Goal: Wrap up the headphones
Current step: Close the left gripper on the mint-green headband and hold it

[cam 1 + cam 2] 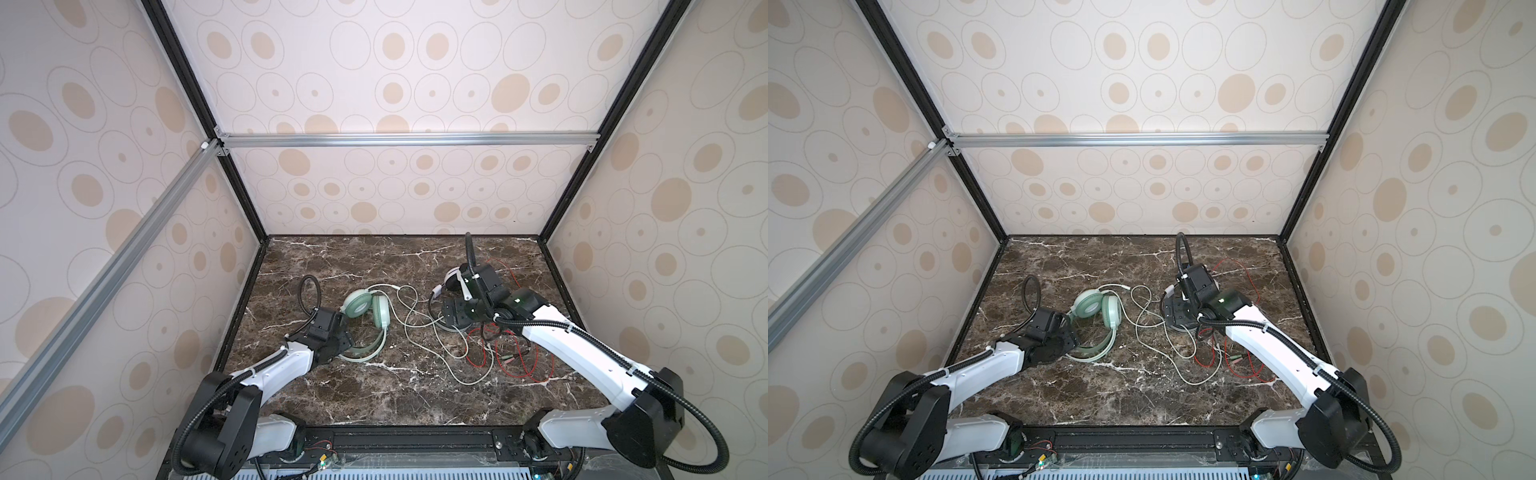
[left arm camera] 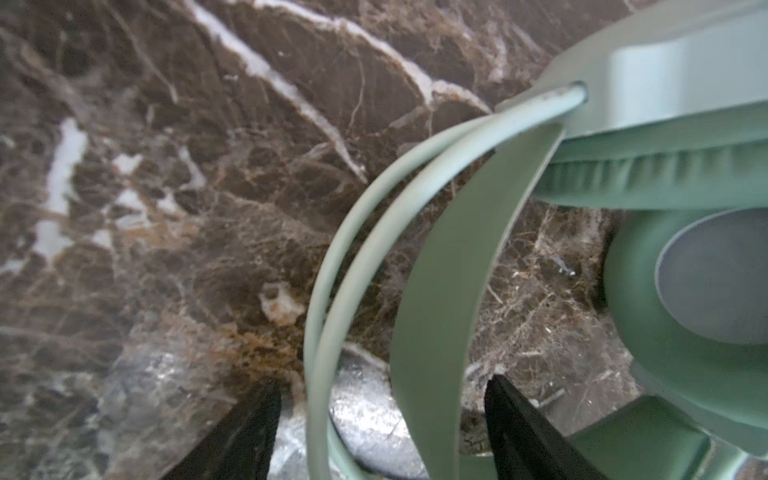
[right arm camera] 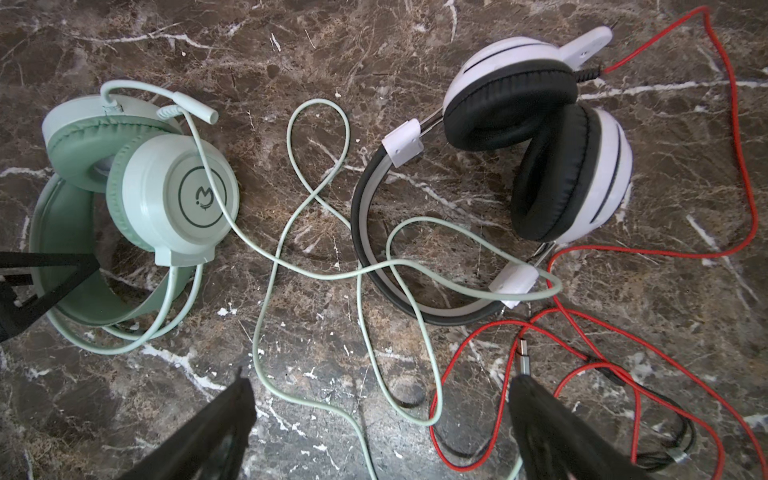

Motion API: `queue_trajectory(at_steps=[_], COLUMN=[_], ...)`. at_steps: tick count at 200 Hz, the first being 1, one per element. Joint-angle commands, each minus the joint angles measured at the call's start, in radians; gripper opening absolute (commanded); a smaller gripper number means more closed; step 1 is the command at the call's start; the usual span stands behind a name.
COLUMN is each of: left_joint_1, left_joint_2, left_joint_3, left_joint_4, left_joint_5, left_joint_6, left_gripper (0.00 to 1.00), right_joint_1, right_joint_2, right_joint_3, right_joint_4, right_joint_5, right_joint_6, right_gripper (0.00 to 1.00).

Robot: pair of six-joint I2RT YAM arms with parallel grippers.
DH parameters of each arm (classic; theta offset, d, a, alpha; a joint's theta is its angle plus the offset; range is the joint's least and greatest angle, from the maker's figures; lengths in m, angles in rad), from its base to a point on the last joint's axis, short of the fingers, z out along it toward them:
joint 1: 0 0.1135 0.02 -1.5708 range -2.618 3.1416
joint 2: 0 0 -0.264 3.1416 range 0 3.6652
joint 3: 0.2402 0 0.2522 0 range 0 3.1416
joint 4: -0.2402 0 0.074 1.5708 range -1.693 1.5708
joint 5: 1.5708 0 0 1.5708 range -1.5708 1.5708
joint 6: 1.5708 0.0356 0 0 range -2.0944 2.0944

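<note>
The mint-green headphones (image 1: 365, 309) (image 1: 1096, 307) lie left of the middle of the marble table, ear cups side by side. My left gripper (image 1: 343, 347) (image 2: 382, 399) is open and low over them; the green headband (image 2: 449, 291) and its thin wire bands stand between the jaws, with gaps on both sides. Their pale green cable (image 1: 415, 320) (image 3: 316, 199) loops rightwards over the grey headband of the white-and-black headphones (image 3: 540, 137) (image 1: 451, 276), which my right arm partly hides in both top views. My right gripper (image 3: 380, 386) (image 1: 453, 316) hangs open above the loose cables, holding nothing.
The thin red cable (image 3: 748, 166) (image 1: 515, 357) sprawls in tangled loops at the right, its plugs (image 3: 523, 349) lying near my right arm. Patterned walls close in the table (image 1: 374, 399) on three sides, and a black rail (image 1: 415, 440) runs along the front edge.
</note>
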Motion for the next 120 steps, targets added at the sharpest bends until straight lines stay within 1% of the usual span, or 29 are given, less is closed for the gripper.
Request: queue_trajectory(at_steps=[1, 20, 25, 35, 43, 71, 75, 91, 109, 120], left_joint_1=[-0.008, -0.008, -0.009, -0.009, -0.007, -0.007, -0.006, -0.004, 0.001, 0.008], left_joint_2=[0.051, 0.092, 0.105, 0.139, 0.167, 0.253, 0.266, 0.321, 0.377, 0.402], left_joint_3=[0.081, 0.125, 0.139, 0.177, 0.209, 0.303, 0.322, 0.392, 0.459, 0.492], left_joint_4=[-0.02, -0.018, -0.019, -0.04, -0.058, -0.086, -0.092, -0.107, -0.104, -0.103], left_joint_5=[-0.036, -0.047, -0.053, -0.064, -0.075, -0.107, -0.112, -0.133, -0.129, -0.122], left_joint_6=[0.046, 0.076, 0.089, 0.115, 0.137, 0.229, 0.245, 0.342, 0.478, 0.552], left_gripper=[0.66, 0.55, 0.49, 0.32, 0.26, 0.25, 0.23, 0.16, 0.15, 0.1], right_joint_1=[-0.018, -0.036, -0.043, -0.055, -0.065, -0.077, -0.077, -0.076, -0.076, -0.076], right_joint_2=[0.051, 0.086, 0.094, 0.107, 0.116, 0.129, 0.129, 0.125, 0.102, 0.083], right_joint_3=[0.08, 0.13, 0.141, 0.159, 0.17, 0.194, 0.199, 0.21, 0.206, 0.2], right_joint_4=[0.006, 0.011, 0.013, 0.011, 0.007, 0.01, 0.008, -0.002, -0.012, -0.017], right_joint_5=[0.002, -0.011, -0.013, -0.018, -0.027, -0.037, -0.036, -0.032, -0.018, -0.007], right_joint_6=[-0.033, -0.049, -0.055, -0.06, -0.064, -0.086, -0.09, -0.112, -0.134, -0.145], right_gripper=[0.98, 0.98, 0.98, 0.97, 0.96, 0.95, 0.95, 0.94, 0.94, 0.94])
